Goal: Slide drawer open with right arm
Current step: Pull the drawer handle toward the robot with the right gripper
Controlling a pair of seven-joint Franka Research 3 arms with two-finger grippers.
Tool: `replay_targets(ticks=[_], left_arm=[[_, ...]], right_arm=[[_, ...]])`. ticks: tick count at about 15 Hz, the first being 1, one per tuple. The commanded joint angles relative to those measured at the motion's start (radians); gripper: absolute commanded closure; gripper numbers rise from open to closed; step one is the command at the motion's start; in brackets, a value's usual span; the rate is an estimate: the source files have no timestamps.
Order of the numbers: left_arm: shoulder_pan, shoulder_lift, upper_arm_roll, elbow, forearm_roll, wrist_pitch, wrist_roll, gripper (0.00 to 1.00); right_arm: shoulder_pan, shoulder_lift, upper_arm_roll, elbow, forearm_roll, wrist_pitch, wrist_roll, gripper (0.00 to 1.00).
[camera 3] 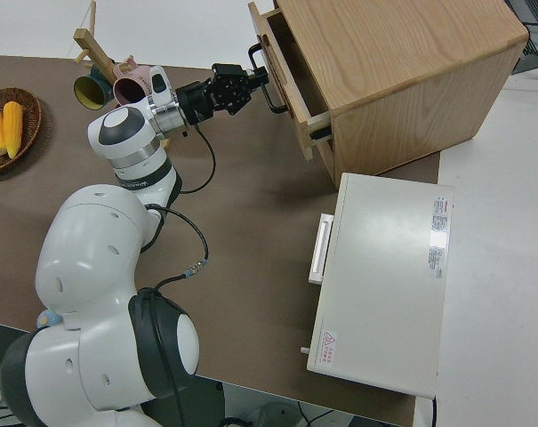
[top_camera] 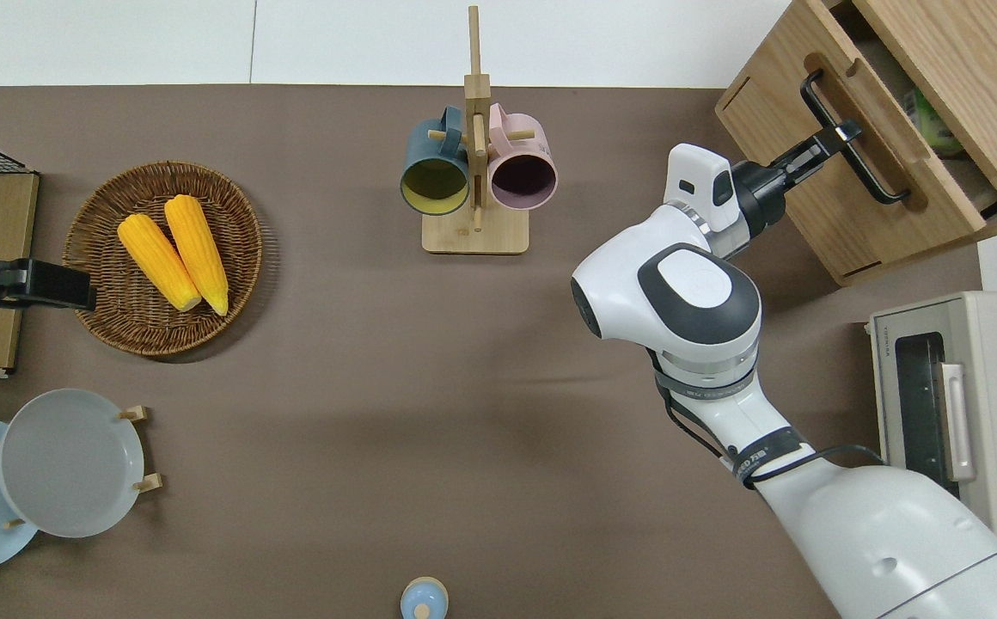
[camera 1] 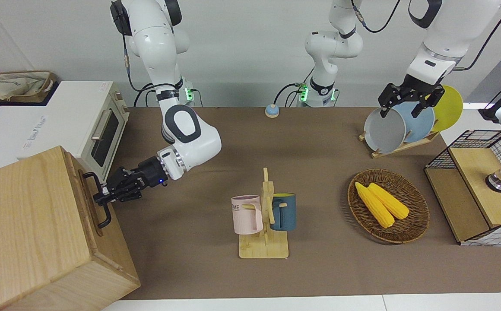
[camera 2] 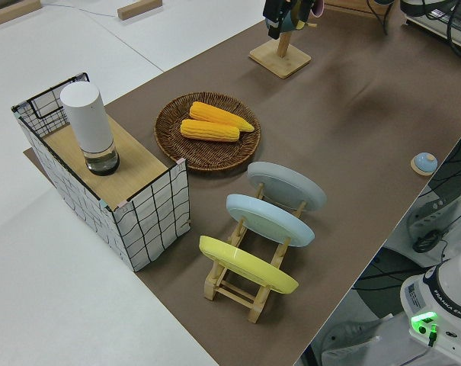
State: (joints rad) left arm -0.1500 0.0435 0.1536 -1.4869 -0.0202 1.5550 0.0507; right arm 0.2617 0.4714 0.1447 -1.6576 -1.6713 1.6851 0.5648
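The pale wooden cabinet [top_camera: 971,60] stands at the right arm's end of the table, also in the front view [camera 1: 26,233] and the right side view [camera 3: 402,71]. Its drawer [top_camera: 859,185] is pulled partly out, and a gap shows its inside with something green in it [top_camera: 924,112]. My right gripper [top_camera: 842,135] is shut on the drawer's black bar handle [top_camera: 872,168]. The grip also shows in the front view [camera 1: 100,198] and the right side view [camera 3: 251,82]. My left arm is parked, its gripper [camera 1: 404,108] open.
A white toaster oven [top_camera: 963,404] stands beside the cabinet, nearer to the robots. A mug rack [top_camera: 474,163] with two mugs is mid-table. A basket of corn [top_camera: 163,258], a plate rack [top_camera: 69,464] and a wire-mesh cabinet [camera 1: 475,185] are at the left arm's end.
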Motion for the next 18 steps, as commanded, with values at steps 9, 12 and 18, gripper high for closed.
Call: replay_targets(ticks=[9, 12, 18], left_arm=[[-0.017, 0.013, 0.017, 0.020, 0.012, 0.000, 0.008, 0.00], [-0.017, 0.013, 0.017, 0.020, 0.012, 0.000, 0.008, 0.00], [-0.017, 0.013, 0.017, 0.020, 0.012, 0.000, 0.008, 0.00]], right_arm=[[0.151, -0.014, 0.012, -0.001, 0.100, -0.120, -0.039, 1.000], [0.191, -0.011, 0.012, -0.001, 0.102, -0.148, -0.039, 1.000], [0.275, -0.005, 0.012, 0.007, 0.124, -0.226, -0.057, 1.000]])
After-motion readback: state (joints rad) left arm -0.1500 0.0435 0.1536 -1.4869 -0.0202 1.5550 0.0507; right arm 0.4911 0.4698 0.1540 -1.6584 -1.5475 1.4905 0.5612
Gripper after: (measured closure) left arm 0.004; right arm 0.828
